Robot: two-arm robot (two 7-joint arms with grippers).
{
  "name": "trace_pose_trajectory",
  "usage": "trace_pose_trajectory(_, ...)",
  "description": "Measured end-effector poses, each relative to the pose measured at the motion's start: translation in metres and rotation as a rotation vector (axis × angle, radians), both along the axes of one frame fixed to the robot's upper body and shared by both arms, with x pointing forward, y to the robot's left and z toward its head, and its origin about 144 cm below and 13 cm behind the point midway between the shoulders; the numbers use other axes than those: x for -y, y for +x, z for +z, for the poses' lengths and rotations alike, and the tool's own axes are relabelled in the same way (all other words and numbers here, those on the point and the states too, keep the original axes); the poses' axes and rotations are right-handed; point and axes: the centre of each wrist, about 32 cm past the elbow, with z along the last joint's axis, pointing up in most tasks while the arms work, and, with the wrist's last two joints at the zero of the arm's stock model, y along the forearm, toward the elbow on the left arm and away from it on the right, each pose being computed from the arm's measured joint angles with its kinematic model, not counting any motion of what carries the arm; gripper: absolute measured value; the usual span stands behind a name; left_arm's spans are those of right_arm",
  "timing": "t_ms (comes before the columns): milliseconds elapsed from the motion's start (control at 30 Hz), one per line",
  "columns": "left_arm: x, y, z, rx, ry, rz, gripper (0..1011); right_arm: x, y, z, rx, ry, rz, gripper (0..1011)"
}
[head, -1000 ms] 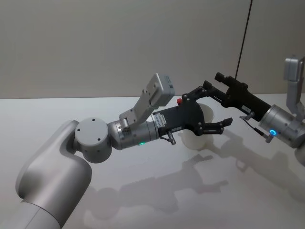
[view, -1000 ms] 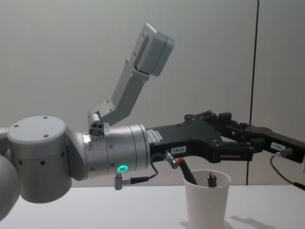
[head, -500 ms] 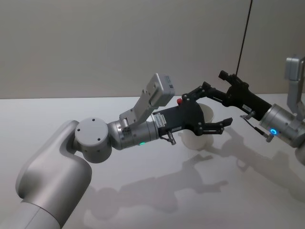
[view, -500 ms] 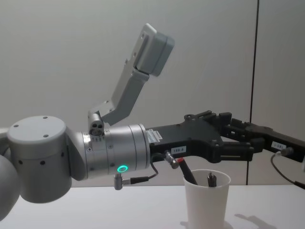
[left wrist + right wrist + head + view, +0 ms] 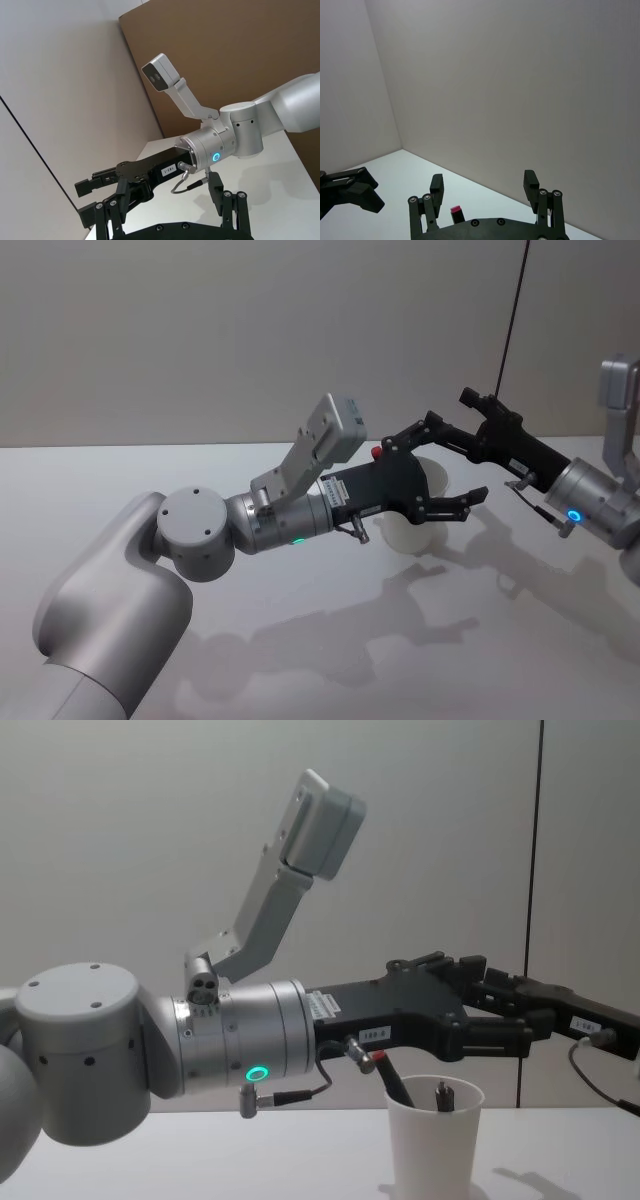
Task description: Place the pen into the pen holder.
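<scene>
Above pen holder (image 5: 432,1140) | left end effector (image 5: 452,468) level, released | right end effector (image 5: 470,416) released

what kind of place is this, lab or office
Probably a robot test lab: a bare white table, blank walls, and only a paper cup holding pens beneath two robot arms.

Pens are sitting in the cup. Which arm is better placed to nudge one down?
Left. Its open gripper hangs right above the cup; the right gripper, also open, is off to the side.
</scene>
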Motion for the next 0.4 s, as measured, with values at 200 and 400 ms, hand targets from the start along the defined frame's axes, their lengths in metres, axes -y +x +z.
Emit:
trace_pose_trajectory(200,0.0000,0.0000,0.0000,0.000,0.000,0.000,1004,0.0001,0.0001,0.0001,0.000,0.000,0.000,1001)
trace_pose_trajectory(400,0.0000,0.0000,0.0000,0.000,0.000,0.000,1004,0.0001,0.0001,0.0000,0.000,0.000,-0.001,1001)
